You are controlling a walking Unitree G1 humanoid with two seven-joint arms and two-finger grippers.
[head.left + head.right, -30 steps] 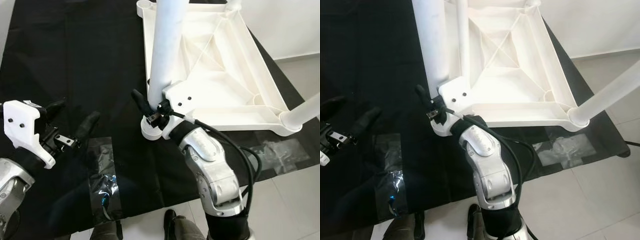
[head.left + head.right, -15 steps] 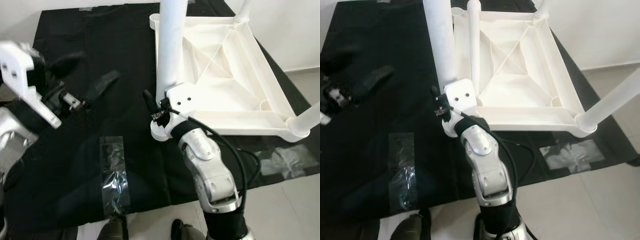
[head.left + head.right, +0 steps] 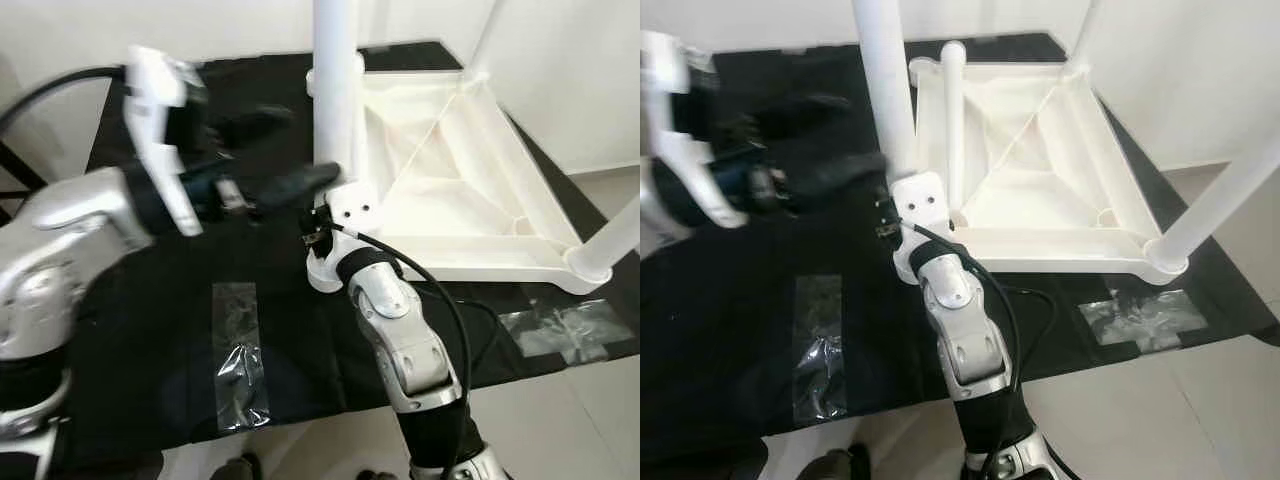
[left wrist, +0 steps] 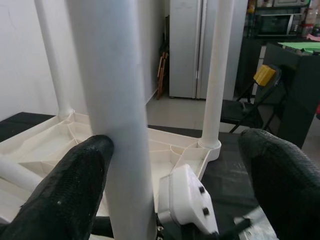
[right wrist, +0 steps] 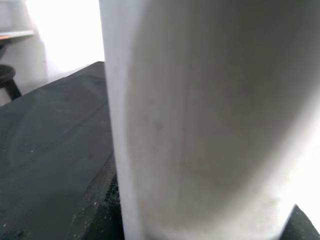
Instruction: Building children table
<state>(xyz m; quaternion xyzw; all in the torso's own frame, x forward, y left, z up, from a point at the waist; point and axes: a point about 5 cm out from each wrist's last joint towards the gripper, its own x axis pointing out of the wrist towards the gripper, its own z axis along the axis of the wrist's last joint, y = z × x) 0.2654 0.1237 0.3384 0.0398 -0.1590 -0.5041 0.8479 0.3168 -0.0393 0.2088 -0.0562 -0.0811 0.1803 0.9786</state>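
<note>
Your upturned white table (image 3: pixel 470 180) lies in the upper right of the frame on the black cloth (image 3: pixel 150 340), legs pointing up. Your right gripper (image 3: pixel 318 232) is clamped on the near leg (image 3: pixel 335 90) just above its socket. Your left gripper (image 3: pixel 275 155), fingers (image 4: pixel 65 200) apart, is just short of that same leg at centre left.

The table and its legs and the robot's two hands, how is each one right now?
Table: upside down on the black cloth.
Near leg: upright in its corner socket.
Right gripper: clamped at that leg's base.
Left gripper: open, just short of the leg.
</note>
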